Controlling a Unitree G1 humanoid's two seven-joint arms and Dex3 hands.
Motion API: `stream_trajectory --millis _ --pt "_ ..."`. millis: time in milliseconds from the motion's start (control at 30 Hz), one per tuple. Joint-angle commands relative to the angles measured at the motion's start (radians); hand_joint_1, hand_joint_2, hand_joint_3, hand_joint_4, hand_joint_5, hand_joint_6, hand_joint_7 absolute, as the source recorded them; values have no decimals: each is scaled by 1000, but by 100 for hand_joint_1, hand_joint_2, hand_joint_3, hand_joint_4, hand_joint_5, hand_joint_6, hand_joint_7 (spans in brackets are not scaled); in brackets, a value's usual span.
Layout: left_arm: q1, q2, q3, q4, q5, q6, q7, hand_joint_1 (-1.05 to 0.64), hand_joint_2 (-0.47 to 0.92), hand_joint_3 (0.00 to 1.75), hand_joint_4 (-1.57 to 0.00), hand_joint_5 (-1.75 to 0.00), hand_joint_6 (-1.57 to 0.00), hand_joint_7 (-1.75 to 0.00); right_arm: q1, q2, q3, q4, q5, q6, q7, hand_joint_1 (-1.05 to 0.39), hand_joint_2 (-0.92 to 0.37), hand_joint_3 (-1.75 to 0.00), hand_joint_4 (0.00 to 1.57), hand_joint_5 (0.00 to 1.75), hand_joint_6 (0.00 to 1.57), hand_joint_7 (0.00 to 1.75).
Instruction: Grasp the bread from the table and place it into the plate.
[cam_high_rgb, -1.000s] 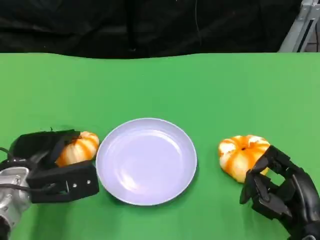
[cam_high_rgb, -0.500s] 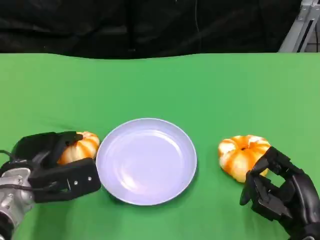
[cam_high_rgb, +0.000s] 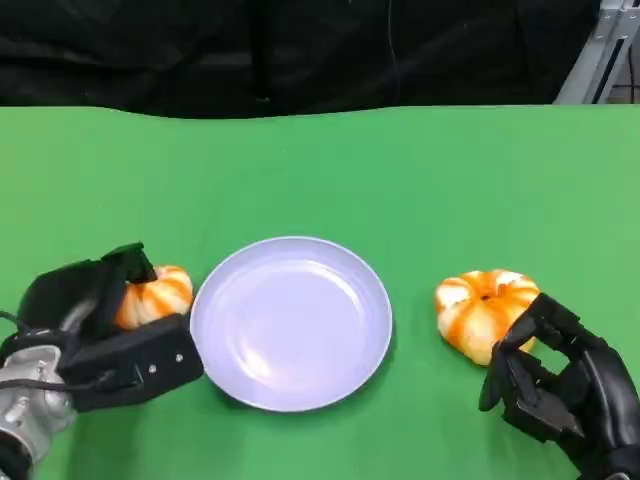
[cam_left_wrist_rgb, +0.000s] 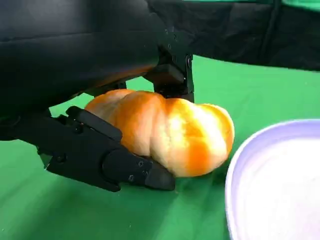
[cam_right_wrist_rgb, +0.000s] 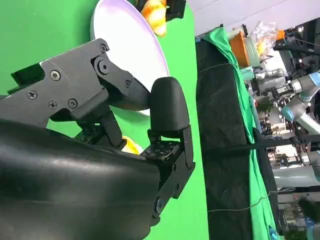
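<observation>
Two bread rolls lie on the green table (cam_high_rgb: 320, 170) in the head view, one at each hand. The left bread (cam_high_rgb: 155, 296) sits inside the left hand (cam_high_rgb: 105, 335): fingers (cam_high_rgb: 128, 262) reach over its far side and a broad black finger lies along its near side, so the hand grasps it. The right bread (cam_high_rgb: 486, 310) lies just beyond the right hand (cam_high_rgb: 555, 385), on the plate's opposite side; whether the fingertips touch it cannot be told. The right hand's fingers are curled inward and hold nothing. The plate (cam_high_rgb: 291, 322) rests between the two hands, just beside the left hand, with nothing in it.

Left wrist view: the left bread (cam_left_wrist_rgb: 167, 132) is clamped between the lower finger (cam_left_wrist_rgb: 100, 152) and the upper fingers of the left hand (cam_left_wrist_rgb: 95, 75), with its base on the green table (cam_left_wrist_rgb: 60, 210). The plate (cam_left_wrist_rgb: 237, 165) rim stands just beside the bread, apart from it.

Right wrist view: the right hand (cam_right_wrist_rgb: 115, 120) shows curled fingers. A sliver of the right bread (cam_right_wrist_rgb: 131, 146) appears beneath them. The plate (cam_right_wrist_rgb: 125, 35) lies beyond, with the left bread (cam_right_wrist_rgb: 154, 15) at its far edge.
</observation>
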Motion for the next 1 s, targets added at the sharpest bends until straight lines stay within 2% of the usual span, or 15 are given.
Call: stream_trajectory --millis 33,300,500,567,633,667,800,900,1000 --pt "30 30 42 -49 -42 -28 7 0 88 34 -70 -175 -51 -175 -3 -22 -14 7 18 -11 20 -13 -63 -107 82 175 60 172" --pt "44 74 79 -158 -42 -23 14 -1 87 37 -70 -175 -54 -174 -2 -17 -20 8 14 -10 22 -15 -62 -106 81 175 60 168" --pt "78 107 110 -352 -54 -28 -48 -2 84 39 -73 -175 -57 -172 -4 -19 -22 11 17 -8 29 -15 -61 -107 83 175 61 167" --pt "97 106 115 -431 -59 -10 -87 -3 77 52 -75 -175 -65 -162 -4 -18 -20 11 14 -10 27 -15 -61 -107 83 175 61 167" --pt "116 101 120 -506 -63 14 -129 -5 65 76 -75 -175 -69 -159 -3 -15 -20 11 12 -16 24 -16 -61 -106 82 175 61 167" --pt "125 97 121 -548 -65 29 -156 -4 60 83 -76 -175 -70 -157 -1 -13 -18 6 11 -12 20 -15 -61 -107 82 175 61 168" --pt "146 81 115 -659 -49 68 -214 0 57 87 -75 -175 -69 -158 -4 -13 -18 14 15 -28 34 -13 -61 -109 82 175 58 171" --pt "151 74 102 -705 -28 75 -234 3 58 86 -72 -175 -61 -171 -3 -10 -15 10 6 -25 22 -15 -60 -109 82 175 59 171" --pt "149 47 78 -728 -14 74 -262 4 58 85 -72 -175 -59 -174 -2 -10 -15 10 6 -28 22 -15 -59 -109 82 175 59 171"
